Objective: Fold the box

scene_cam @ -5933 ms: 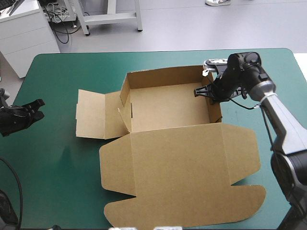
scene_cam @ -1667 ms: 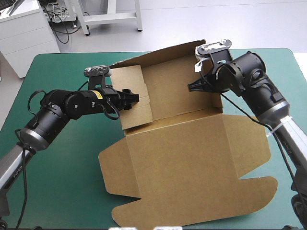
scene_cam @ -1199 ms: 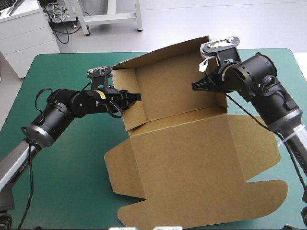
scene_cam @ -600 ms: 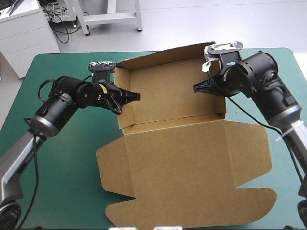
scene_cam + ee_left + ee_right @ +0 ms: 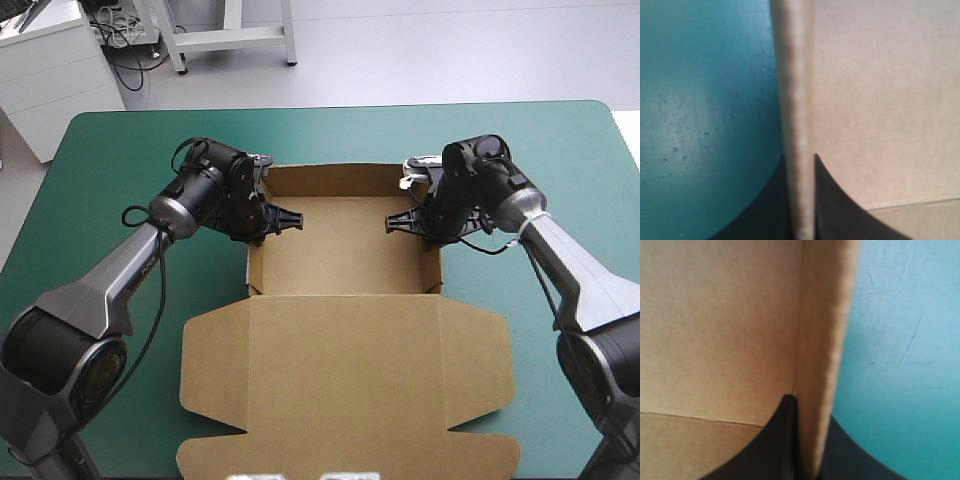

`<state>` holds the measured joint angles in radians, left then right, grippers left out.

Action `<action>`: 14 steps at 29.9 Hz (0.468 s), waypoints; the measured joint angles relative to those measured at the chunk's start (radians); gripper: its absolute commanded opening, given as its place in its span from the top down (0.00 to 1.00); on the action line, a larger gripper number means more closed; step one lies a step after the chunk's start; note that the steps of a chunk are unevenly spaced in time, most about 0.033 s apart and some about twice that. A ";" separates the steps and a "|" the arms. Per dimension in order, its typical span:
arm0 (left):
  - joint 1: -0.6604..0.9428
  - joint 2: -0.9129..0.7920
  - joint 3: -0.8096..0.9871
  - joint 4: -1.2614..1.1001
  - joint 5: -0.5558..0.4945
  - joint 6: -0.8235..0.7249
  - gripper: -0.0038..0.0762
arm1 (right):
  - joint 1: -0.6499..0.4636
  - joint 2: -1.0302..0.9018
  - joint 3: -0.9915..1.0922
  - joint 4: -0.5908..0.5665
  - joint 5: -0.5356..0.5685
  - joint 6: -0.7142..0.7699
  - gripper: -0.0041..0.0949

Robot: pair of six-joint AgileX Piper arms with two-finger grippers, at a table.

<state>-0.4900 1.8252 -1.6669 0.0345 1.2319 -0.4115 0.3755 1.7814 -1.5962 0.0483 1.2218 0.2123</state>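
The brown box [image 5: 340,250] sits flat at the table's middle as an open tray with its walls raised. Its lid [image 5: 345,385] lies flat toward the near edge. My left gripper [image 5: 272,216] is shut on the tray's left wall [image 5: 796,120], one black finger [image 5: 762,210] outside over the teal-green cover and one inside. My right gripper [image 5: 412,222] is shut on the right wall [image 5: 822,355] in the same way, one finger [image 5: 782,445] inside the tray. In both wrist views the wall's edge stands between the fingers.
The teal-green table [image 5: 120,170] shows bare cover to the left, right and behind the box. The lid's side flaps [image 5: 215,350] reach out near the front edge.
The box was tilted up off the table just before; it now lies flat with all walls up. Both grippers came down with it, each on a side wall.
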 measured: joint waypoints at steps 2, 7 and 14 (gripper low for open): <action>0.000 0.015 0.000 0.009 0.001 0.000 0.99 | 0.000 0.027 0.000 0.004 -0.006 -0.006 0.98; 0.000 0.049 0.000 0.014 0.006 0.000 0.99 | -0.001 0.059 -0.002 0.010 -0.016 -0.019 0.98; 0.001 0.061 -0.001 0.014 0.002 -0.003 0.99 | -0.002 0.069 -0.006 0.004 -0.020 -0.019 0.97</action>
<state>-0.4890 1.8860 -1.6677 0.0487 1.2337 -0.4149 0.3737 1.8505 -1.6018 0.0520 1.2021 0.1938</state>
